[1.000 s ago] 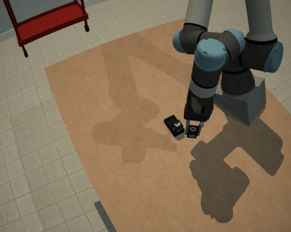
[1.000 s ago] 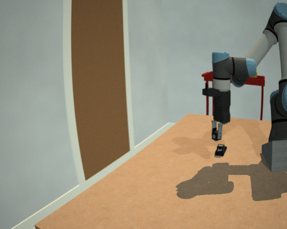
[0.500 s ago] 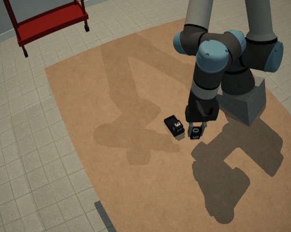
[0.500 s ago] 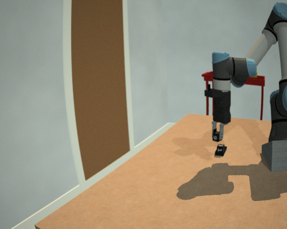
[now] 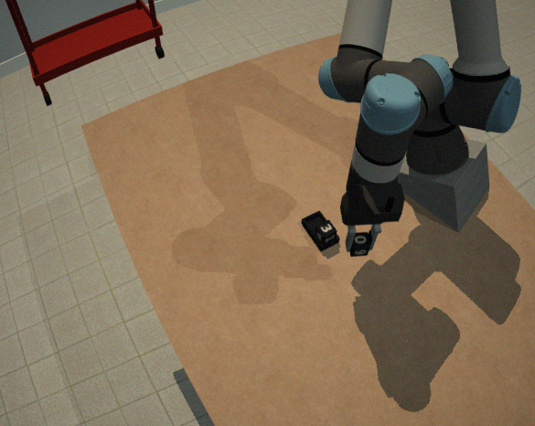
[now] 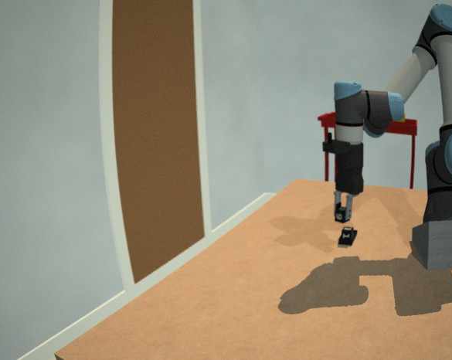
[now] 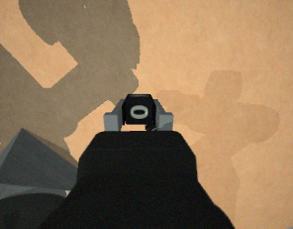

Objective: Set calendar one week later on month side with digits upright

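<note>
My gripper [image 5: 359, 238] [image 6: 344, 211] [image 7: 139, 107] is shut on a black date cube [image 5: 359, 244] [image 6: 340, 215] [image 7: 139, 111] and holds it in the air, to the right of the tray in the top view. The held cube shows 0 and 9 in the top view and a 0 in the wrist view. The black tray [image 5: 312, 221] [image 6: 350, 240] lies flat on the table. The other black cube [image 5: 326, 231] [image 6: 346, 234] stands in the tray's near end, with a 3 on top in the top view and a 1 in the exterior view. The tray's far half holds nothing.
The arm's grey base block [image 5: 451, 192] [image 6: 439, 246] stands on the brown table [image 5: 258, 343] right of the tray. A red cart [image 5: 93, 38] [image 6: 406, 127] stands on the floor beyond the table.
</note>
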Robot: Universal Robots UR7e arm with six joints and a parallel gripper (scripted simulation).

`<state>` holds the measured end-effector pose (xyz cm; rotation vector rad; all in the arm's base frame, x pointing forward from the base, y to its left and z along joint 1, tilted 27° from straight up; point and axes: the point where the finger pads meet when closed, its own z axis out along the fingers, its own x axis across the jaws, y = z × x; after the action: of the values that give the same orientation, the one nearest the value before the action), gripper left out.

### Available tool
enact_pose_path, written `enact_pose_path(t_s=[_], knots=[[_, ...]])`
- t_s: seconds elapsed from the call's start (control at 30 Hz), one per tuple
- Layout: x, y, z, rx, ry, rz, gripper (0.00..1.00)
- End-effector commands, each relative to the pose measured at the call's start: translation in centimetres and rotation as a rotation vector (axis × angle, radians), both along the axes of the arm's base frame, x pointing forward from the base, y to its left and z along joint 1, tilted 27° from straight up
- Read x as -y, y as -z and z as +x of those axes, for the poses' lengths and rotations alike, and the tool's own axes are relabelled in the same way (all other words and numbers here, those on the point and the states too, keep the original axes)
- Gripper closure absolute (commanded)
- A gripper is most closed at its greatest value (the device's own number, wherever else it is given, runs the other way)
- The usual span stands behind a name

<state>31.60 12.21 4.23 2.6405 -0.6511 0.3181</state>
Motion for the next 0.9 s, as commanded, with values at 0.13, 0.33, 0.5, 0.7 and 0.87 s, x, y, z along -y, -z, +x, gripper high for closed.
enact_pose_path(t_s=[0.13,0.33,0.5,0.7,0.87], knots=[[0.0,0.0,0.0,0.001,0.000,0.000,0.40],[0.3,0.6,0.1,0.001,0.000,0.000,0.40],[0.6,1.2,0.2,0.001,0.000,0.000,0.40],[1.5,3.1,0.5,0.001,0.000,0.000,0.40],[2.4,4.9,0.7,0.001,0.000,0.000,0.40]])
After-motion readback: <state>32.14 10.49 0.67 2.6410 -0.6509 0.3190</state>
